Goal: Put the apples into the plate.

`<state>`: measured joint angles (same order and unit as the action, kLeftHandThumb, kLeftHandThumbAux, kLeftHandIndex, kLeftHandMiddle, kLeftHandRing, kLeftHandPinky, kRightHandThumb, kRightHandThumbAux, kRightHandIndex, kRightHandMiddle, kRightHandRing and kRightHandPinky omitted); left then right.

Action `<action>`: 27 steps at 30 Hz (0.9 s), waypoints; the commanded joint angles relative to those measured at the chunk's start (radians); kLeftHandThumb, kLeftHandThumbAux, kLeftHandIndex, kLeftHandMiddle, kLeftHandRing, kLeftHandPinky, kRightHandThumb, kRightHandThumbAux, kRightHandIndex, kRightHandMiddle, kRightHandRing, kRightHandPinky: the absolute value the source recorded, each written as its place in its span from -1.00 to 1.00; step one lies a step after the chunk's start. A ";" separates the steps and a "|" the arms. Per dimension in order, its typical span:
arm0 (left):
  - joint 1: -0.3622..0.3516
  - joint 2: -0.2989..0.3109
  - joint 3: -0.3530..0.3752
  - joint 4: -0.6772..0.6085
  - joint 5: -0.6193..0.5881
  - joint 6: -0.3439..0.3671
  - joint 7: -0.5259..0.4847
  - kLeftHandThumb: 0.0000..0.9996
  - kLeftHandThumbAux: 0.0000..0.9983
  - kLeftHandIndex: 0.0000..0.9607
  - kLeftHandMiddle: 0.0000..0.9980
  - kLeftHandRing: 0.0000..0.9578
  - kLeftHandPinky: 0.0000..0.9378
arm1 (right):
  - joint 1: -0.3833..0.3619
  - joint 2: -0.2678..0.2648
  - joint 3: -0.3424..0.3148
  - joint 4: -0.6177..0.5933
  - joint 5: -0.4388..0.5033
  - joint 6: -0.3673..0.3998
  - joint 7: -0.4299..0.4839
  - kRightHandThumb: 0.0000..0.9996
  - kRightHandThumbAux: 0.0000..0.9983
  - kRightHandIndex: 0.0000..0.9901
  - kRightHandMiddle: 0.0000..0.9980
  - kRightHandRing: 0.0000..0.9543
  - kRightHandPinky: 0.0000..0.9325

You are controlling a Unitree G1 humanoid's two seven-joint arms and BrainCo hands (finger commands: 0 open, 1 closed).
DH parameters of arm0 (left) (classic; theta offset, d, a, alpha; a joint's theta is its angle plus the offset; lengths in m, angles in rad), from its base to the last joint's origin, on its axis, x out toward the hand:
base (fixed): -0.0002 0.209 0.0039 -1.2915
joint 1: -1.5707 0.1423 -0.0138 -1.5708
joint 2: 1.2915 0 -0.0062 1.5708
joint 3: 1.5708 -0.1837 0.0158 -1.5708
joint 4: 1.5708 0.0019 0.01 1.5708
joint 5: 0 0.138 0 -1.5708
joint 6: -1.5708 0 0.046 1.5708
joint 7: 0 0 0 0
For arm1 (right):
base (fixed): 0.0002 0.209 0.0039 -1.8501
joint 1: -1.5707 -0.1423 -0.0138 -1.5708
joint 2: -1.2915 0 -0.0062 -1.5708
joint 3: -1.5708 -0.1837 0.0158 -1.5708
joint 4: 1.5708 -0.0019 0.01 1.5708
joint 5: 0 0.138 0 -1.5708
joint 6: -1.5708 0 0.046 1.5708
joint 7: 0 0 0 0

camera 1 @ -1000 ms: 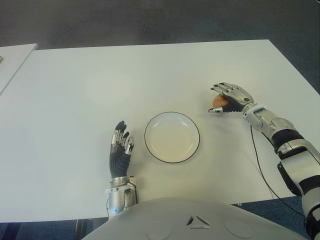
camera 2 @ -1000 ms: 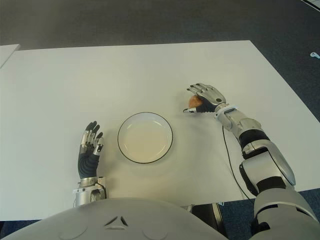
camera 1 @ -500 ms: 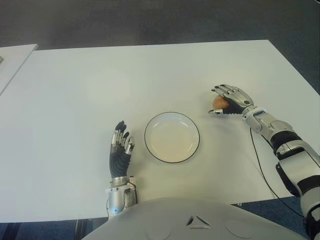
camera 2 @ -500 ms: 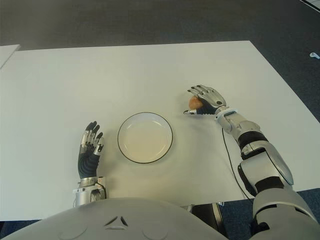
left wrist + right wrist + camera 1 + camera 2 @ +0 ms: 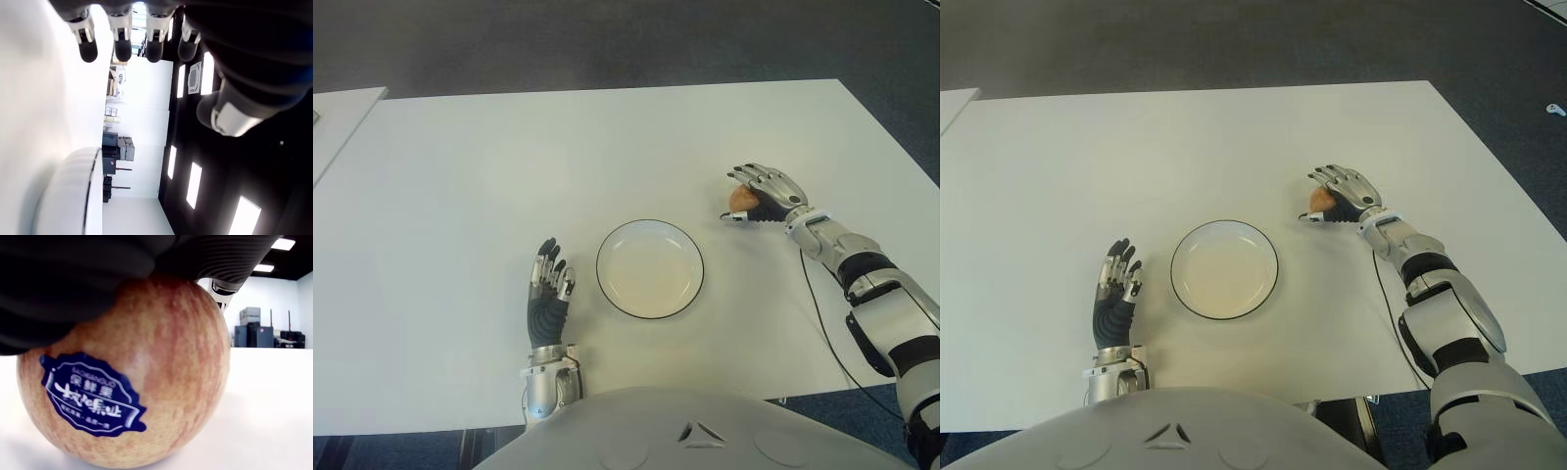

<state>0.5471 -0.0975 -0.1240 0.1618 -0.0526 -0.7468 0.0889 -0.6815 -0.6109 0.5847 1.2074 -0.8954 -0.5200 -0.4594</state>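
Note:
One reddish-yellow apple (image 5: pixel 740 201) with a blue sticker (image 5: pixel 93 396) stands on the white table (image 5: pixel 509 166), to the right of the plate. My right hand (image 5: pixel 766 188) lies over the apple from the right; its palm presses on the top and its fingers and thumb are open around the fruit. The white plate (image 5: pixel 600 270) with a dark rim holds nothing and sits at the table's middle front. My left hand (image 5: pixel 548 289) shows just left of the plate, fingers (image 5: pixel 122 49) straight and holding nothing.
A black cable (image 5: pixel 822 333) runs from my right wrist over the table's near edge. A second white table (image 5: pixel 337 117) stands at the far left. Dark carpet lies beyond the far edge.
My right hand has settled slightly on the apple, and the forearm shifted a little. The apple stays where it was beside the plate. The left hand has not moved.

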 commanded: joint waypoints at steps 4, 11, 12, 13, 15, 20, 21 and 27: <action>0.023 -0.024 -0.015 -0.026 -0.040 0.063 -0.025 -0.64 0.10 -1.00 -1.00 -1.00 -1.00 | 0.007 0.075 -0.015 0.085 0.066 0.046 0.141 -0.39 -0.45 -1.00 -1.00 -1.00 -1.00; 0.050 -0.021 -0.026 -0.075 -0.025 0.079 -0.022 -0.66 0.05 -1.00 -1.00 -1.00 -1.00 | 0.012 0.117 -0.068 0.118 0.160 0.096 0.248 -0.29 -0.36 -1.00 -1.00 -1.00 -0.92; 0.053 -0.021 -0.027 -0.080 -0.022 0.082 -0.021 -0.67 0.04 -1.00 -1.00 -1.00 -1.00 | 0.013 0.124 -0.071 0.125 0.168 0.109 0.254 -0.26 -0.34 -1.00 -1.00 -1.00 -0.92; 0.060 -0.021 -0.030 -0.090 -0.017 0.085 -0.020 -0.67 0.04 -1.00 -1.00 -1.00 -1.00 | 0.015 0.134 -0.074 0.132 0.175 0.127 0.258 -0.26 -0.33 -1.00 -1.00 -1.00 -0.91; 0.072 -0.021 -0.036 -0.107 -0.011 0.092 -0.018 -0.69 0.04 -1.00 -1.00 -1.00 -1.00 | 0.015 0.145 -0.076 0.138 0.184 0.147 0.262 -0.22 -0.31 -1.00 -1.00 -1.00 -0.90; 0.099 -0.019 -0.046 -0.141 0.007 0.113 -0.009 -0.69 0.04 -1.00 -1.00 -1.00 -1.00 | 0.017 0.163 -0.085 0.141 0.203 0.166 0.257 -0.16 -0.25 -0.96 -1.00 -0.99 -0.82; 0.103 -0.018 -0.048 -0.147 0.010 0.119 -0.007 -0.69 0.04 -1.00 -1.00 -1.00 -1.00 | 0.017 0.164 -0.086 0.141 0.206 0.167 0.257 -0.14 -0.24 -0.95 -1.00 -0.99 -0.80; 0.121 -0.017 -0.058 -0.183 0.026 0.151 0.004 -0.70 0.02 -1.00 -1.00 -1.00 -1.00 | 0.019 0.167 -0.078 0.140 0.206 0.169 0.237 -0.01 -0.16 -0.77 -0.79 -0.70 -0.50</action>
<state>0.6288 -0.0887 -0.1762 0.0002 -0.0403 -0.6235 0.0775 -0.7415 -0.4874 0.4831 1.3026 -0.6726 -0.3792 -0.2635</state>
